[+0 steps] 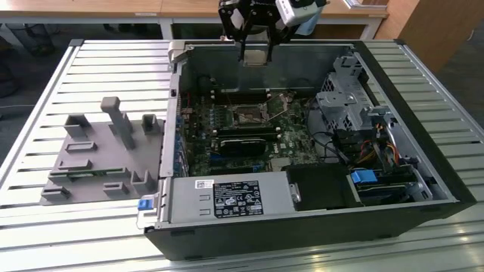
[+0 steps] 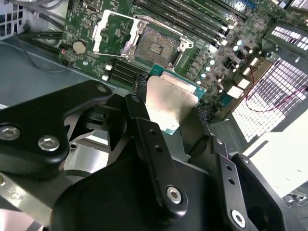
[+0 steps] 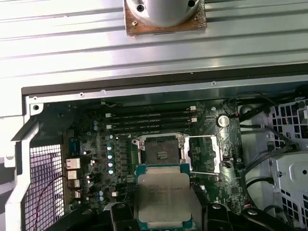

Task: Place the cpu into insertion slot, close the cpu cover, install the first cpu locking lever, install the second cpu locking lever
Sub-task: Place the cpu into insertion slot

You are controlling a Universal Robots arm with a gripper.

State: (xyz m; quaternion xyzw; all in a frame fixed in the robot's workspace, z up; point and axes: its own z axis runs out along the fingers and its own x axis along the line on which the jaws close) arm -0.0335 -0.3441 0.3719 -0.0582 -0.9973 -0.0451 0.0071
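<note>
My gripper [image 1: 255,56] hangs above the open computer case, near its back wall, and is shut on the cpu [image 1: 255,52]. In both wrist views the cpu [image 2: 168,102] [image 3: 162,195] is a flat silver-grey square on a green base, pinched between my black fingers [image 2: 144,126]. It is held well above the green motherboard. The insertion slot [image 2: 156,47] [image 3: 161,153] [image 1: 247,116] lies bare, a dark square with a silvery rim. The cpu cover [image 2: 111,32] [image 3: 202,154] is swung open and lies beside the slot on its hinge side.
Long black memory slots [image 1: 243,136] run beside the socket. A power supply [image 1: 226,199] fills the case's near side, and a drive cage [image 1: 348,107] with cables stands on the exterior view's right. On the slatted table at the exterior view's left stands a grey fixture block [image 1: 98,153].
</note>
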